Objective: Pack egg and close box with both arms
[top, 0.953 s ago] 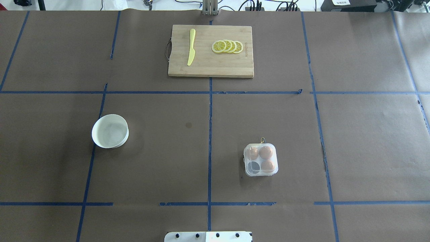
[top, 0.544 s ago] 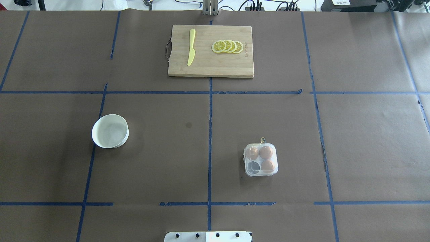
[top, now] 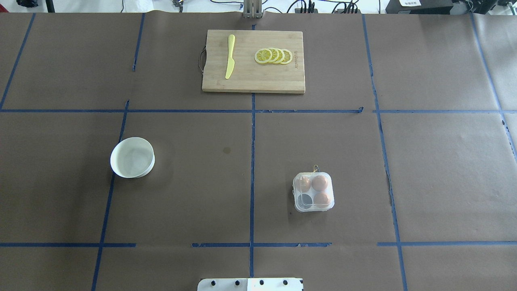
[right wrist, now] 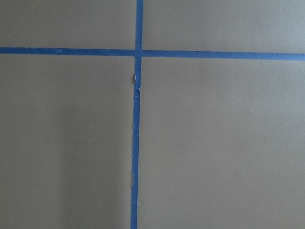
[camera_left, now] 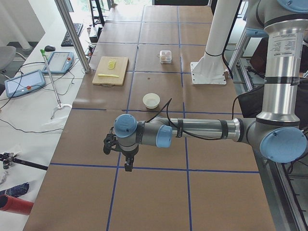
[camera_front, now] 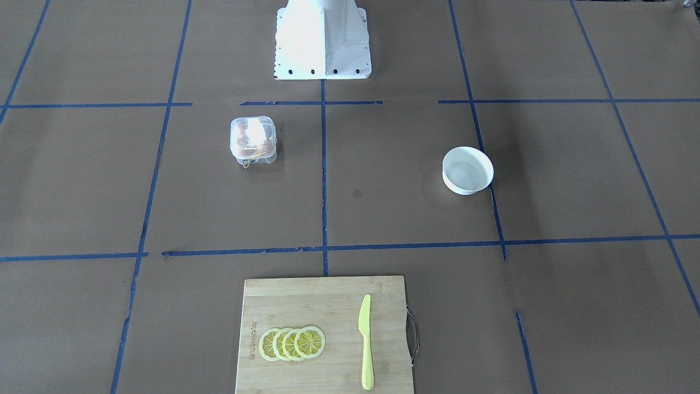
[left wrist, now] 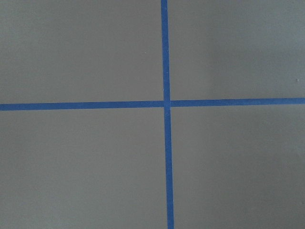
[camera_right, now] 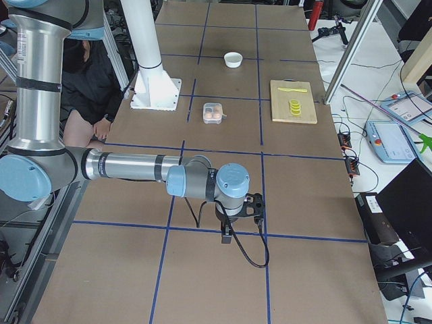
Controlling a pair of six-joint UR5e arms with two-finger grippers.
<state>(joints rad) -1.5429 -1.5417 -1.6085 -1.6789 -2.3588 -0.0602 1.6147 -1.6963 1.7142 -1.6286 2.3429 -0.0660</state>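
Packing looks done, no move due: small clear plastic box (top: 301,206) of three orange-brown eggs (top: 319,182) seems shut by the bench's robot-side edge; left gripper (camera_left: 128,166), right gripper (camera_right: 227,237) hang at opposite ends, jaws impossible to judge

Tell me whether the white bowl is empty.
Empty: the white bowl shows only its bare white inside in the overhead and front-facing views.

2 silver-grey tubular arms (camera_left: 202,129); light-blue joint caps (camera_left: 126,126); black cables (camera_right: 263,264); white bolted pedestal (camera_front: 322,44).
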